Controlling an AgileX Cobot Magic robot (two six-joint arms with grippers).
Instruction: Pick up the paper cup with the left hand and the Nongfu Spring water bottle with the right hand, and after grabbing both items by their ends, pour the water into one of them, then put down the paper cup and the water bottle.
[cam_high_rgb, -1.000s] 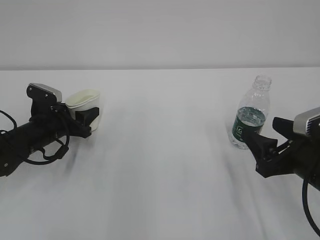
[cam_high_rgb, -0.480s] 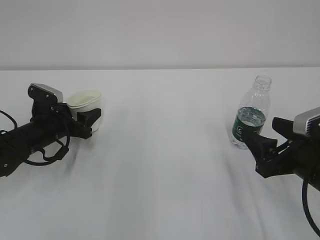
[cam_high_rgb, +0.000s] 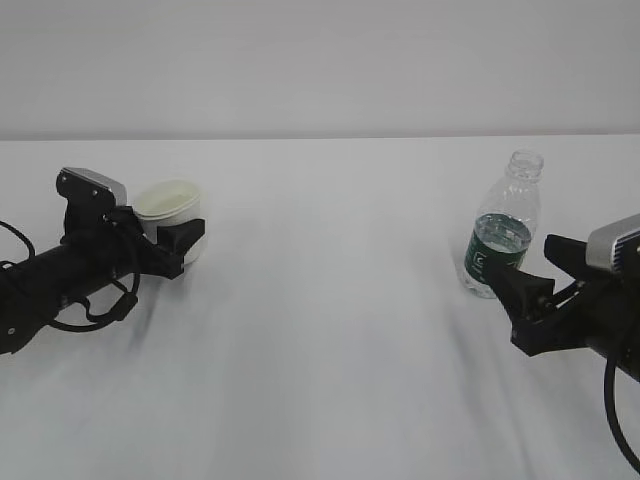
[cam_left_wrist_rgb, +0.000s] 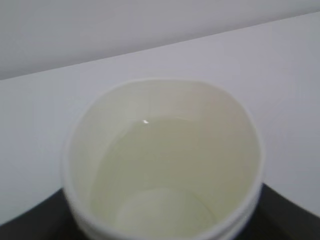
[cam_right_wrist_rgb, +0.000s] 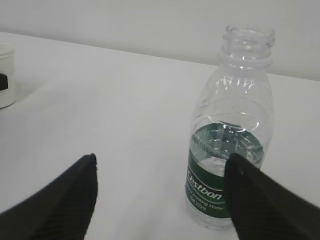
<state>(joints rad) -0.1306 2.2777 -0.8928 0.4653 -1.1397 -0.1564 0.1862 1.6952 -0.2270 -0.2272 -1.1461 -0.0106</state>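
On white tabletop (cam_high_rgb: 330, 330), left: paper cup (cam_high_rgb: 170, 215) upright with water (cam_left_wrist_rgb: 160, 170), between left end effector (cam_high_rgb: 178, 240) jaws; grip unclear. Right: water bottle (cam_high_rgb: 500, 235) upright, capless; right end effector (cam_high_rgb: 525, 290) released, just beside it.

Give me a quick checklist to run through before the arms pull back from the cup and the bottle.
1. Paper cup upright on the table: ok.
2. Water inside the cup, none seen spilled around it: ok.
3. Left gripper clear of the cup: cannot tell; its jaws sit on both sides of the cup, and whether they touch it is not visible.
4. Bottle upright, some water left at label height: ok.
5. Right gripper open and off the bottle: ok; the bottle stands beyond the jaws in the right wrist view.
6. Bottle capped: not ok, the neck is open.
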